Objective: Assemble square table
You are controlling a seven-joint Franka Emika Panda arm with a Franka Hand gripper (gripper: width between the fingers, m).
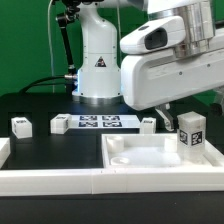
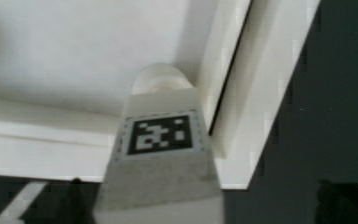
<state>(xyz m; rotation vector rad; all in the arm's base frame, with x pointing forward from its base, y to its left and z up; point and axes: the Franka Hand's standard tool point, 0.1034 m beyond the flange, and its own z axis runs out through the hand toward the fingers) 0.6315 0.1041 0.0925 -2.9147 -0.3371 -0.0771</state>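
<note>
Black desk (image 1: 40, 105), arm base (image 1: 97, 70) behind. On it the slab (image 1: 150, 155) lies flat at the exterior view's right, one leg (image 1: 192, 131) upright at its corner. Over the leg, the end effector (image 1: 190, 114) is spread wide, pinching nothing. Looks like light, stiff, slick plastic; best to grip the leg across its flat sides.

Slab (image 1: 150, 160) middle is bare, open from above. Upright leg (image 1: 190, 130) stands tight by its raised rim (image 2: 229, 80) at the exterior view's right. Rail (image 1: 50, 182) walls the front; loose legs (image 1: 58, 125) and marker board (image 1: 97, 122) dot the tabletop (image 1: 40, 145) behind.
</note>
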